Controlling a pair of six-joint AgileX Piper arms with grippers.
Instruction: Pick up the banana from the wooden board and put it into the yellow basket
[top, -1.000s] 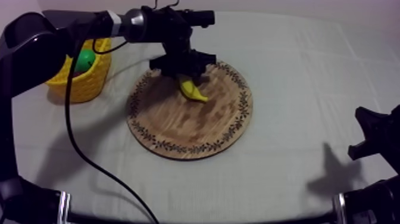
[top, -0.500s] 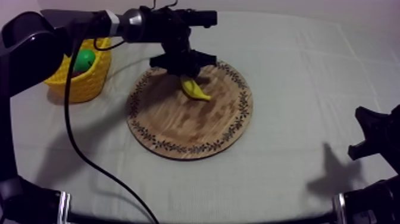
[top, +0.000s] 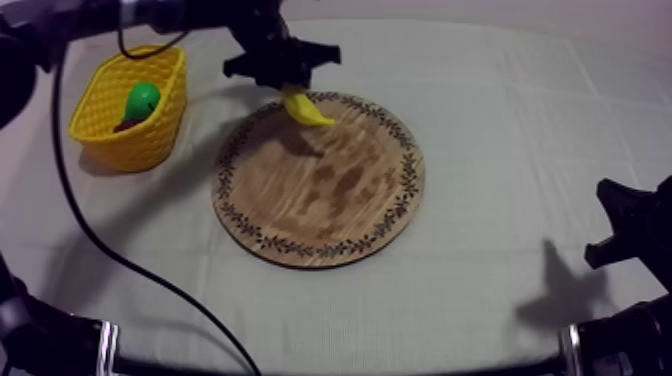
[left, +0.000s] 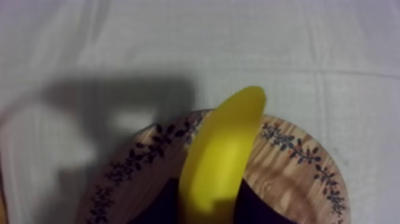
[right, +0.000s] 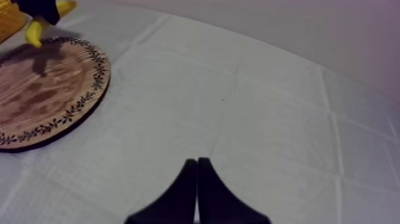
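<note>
The banana (top: 305, 108) is seen as smooth, plain yellow and gently curved, with a rounded free tip. It is held tilted, its middle in the left gripper (top: 288, 88), above the board (top: 330, 215) at the rim's 12 o'clock. Its shadow is cast on the wood below, so it appears clear of the surface. In the left wrist view its lower length is cut off and its gripped middle is between the black fingers (left: 156, 207), of which very little is shown.

The basket (top: 150, 140) is set on the cloth (top: 500, 120) at the board's 10 o'clock, apart from it. A green pear (top: 143, 98) is lying in it; a dark item beside the pear cannot be made out. In the right wrist view only a corner of the basket is caught, near the banana.

The left gripper is pinched on the banana, one finger at each side. The right gripper (right: 197, 184) is pressed together as a narrow wedge with nothing held, over bare cloth at the board's 3 o'clock, well apart from it.
</note>
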